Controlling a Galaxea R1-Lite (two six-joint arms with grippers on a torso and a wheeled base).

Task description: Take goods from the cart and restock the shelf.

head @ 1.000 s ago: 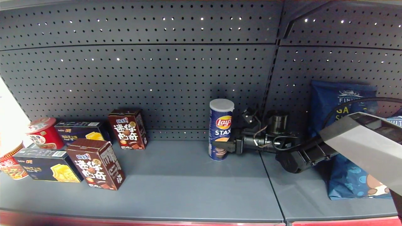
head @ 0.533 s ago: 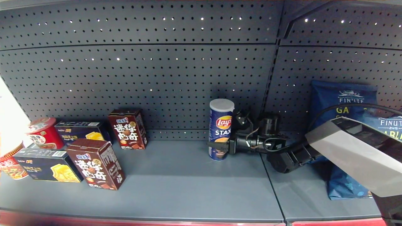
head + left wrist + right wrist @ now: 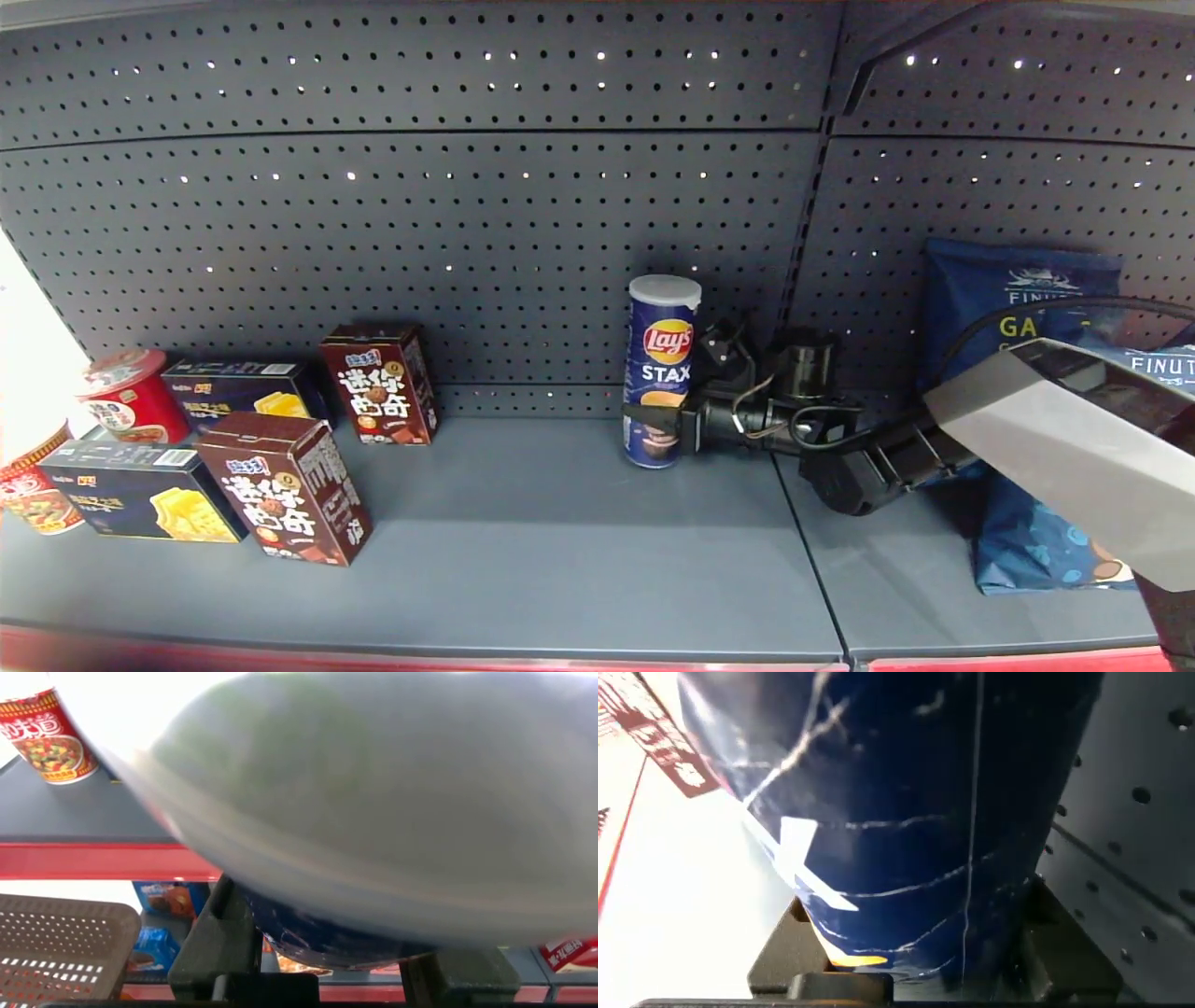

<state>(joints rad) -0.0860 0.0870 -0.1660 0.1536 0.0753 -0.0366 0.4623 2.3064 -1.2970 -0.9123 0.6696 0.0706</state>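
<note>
1. Raised and set slightly deeper since a second ago: tall blue cardboard crisp can (image 3: pixel 662 369) with white plastic lid, now higher against the perforated dark grey back panel (image 3: pixel 467 233). Right arm carried along with it. Brown biscuit boxes (image 3: pixel 378 383) and blue crisp bags (image 3: pixel 1018 308) unmoved.
2. Right gripper (image 3: pixel 658 422): clamped round the lower half of the crisp can, one finger across the front of the label, the other behind.
3. Location of the crisp can: about mid-way along the dark grey metal shelf (image 3: pixel 560 541), beside the seam between its two boards, near the back panel, well apart from the biscuit boxes. Top leaning slightly toward the robot's right. Contact between base and shelf not determinable.
4. Left gripper (image 3: pixel 336 975): part open, most likely stopped by a large blurred pale object (image 3: pixel 374 793) close before it.
5. Step in hand, as judged: lifting the crisp can from its place on the shelf.
6. Recommended: correct the lean first. When setting down later, lower until the base sits flat, then release. Keep the label facing forward. Open fully before backing away, then withdraw level along the line of approach, clear of the crisp bags.
7. Risk, as judged: tall and narrow, so easily toppled by a dragging finger or an early release.
</note>
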